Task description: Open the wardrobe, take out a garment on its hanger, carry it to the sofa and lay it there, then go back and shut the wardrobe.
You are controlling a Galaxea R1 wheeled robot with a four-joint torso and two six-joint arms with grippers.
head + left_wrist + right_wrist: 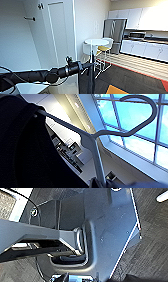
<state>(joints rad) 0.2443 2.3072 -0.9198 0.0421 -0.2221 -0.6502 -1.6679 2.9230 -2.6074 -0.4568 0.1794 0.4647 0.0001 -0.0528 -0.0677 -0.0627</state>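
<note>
One arm's busy: the left gripper clamps the thin white hanger. The soft black T-shirt hangs clear for carrying, I'd guess

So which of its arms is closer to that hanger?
The left. Its wrist view shows the hanger right at the gripper, with the black garment beside it. The right wrist view shows the robot's own base and floor, no hanger nearby.

**Lighting and picture quality**

You see an unevenly lit room in the head view, brightest at the upper right. Glare washes out the upper cabinets right of the refrigerator. In the left wrist view, the window glows blue-white; against it the garment reads as a featureless black mass.
</note>
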